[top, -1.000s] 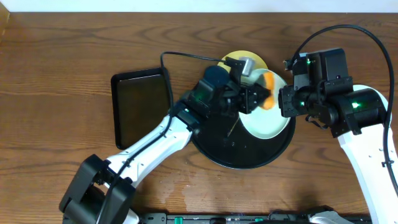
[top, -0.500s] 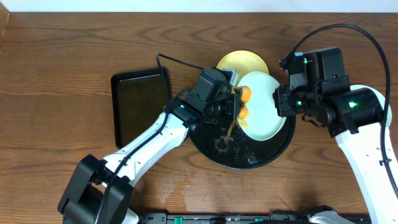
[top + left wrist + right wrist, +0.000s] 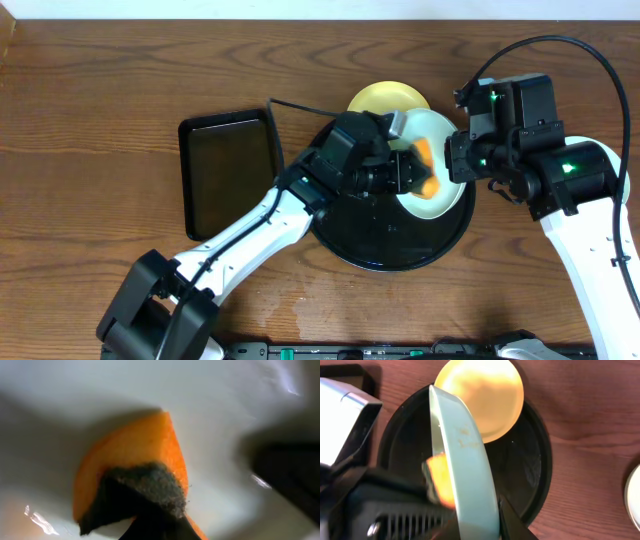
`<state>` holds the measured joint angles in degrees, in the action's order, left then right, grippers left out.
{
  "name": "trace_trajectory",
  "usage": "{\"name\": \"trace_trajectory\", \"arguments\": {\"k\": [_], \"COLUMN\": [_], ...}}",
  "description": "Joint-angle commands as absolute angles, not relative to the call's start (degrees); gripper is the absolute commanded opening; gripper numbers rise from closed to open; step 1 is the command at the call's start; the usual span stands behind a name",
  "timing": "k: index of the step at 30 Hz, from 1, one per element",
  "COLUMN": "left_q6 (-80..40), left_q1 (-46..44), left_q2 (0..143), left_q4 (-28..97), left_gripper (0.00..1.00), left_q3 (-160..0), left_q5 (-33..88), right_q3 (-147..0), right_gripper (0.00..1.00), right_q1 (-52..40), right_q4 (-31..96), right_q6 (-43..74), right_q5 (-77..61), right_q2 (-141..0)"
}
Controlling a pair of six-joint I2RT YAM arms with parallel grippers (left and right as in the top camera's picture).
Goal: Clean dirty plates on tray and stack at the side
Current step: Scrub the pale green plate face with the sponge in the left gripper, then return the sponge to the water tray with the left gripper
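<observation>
My right gripper (image 3: 455, 163) is shut on the rim of a mint-white plate (image 3: 440, 195) and holds it tilted above the round black tray (image 3: 385, 250). In the right wrist view the plate (image 3: 465, 460) stands edge-on between the jaws of the gripper (image 3: 480, 527). My left gripper (image 3: 408, 170) is shut on an orange sponge (image 3: 428, 165) with a dark scouring side (image 3: 145, 482) and presses it on the plate's face (image 3: 100, 390). A pale yellow plate (image 3: 385, 98) lies on the tray's far rim. The third plate is only a pale edge (image 3: 635, 502).
A smaller black rectangular tray (image 3: 225, 170) lies left of the round tray. The left arm's cable (image 3: 300, 105) runs over the table behind the round tray. Bare wooden table (image 3: 90, 120) stretches to the left and front.
My left gripper slid the sponge from the plate's left edge back right to its middle. The right gripper has kept the plate almost still.
</observation>
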<state>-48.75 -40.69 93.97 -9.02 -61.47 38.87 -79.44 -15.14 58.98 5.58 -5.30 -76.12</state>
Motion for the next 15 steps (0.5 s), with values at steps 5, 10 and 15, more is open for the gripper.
{"name": "trace_trajectory", "arguments": {"k": [5,10,15], "left_q6": [-56.2,-54.5,-50.8], "left_q1": [-42.3,-42.2,-42.2], "left_q2": [94.4,94.4,94.4], "left_q4": [-6.0,6.9,8.5], "left_gripper": [0.08,0.07,0.07], "left_q3": [-61.8,-60.8,-59.2], "left_q5": [45.2,30.3,23.0], "right_q3": [-80.7,-80.7,-80.7], "right_gripper": [0.01,0.01,0.01], "right_q1": [-15.8,-15.8,-15.8], "right_q4": [57.5,57.2,57.0], "right_q6": [6.9,7.7,7.7], "right_q5": [-13.7,-13.7,-13.8], "right_q2": [-75.0,-75.0,-75.0]}}
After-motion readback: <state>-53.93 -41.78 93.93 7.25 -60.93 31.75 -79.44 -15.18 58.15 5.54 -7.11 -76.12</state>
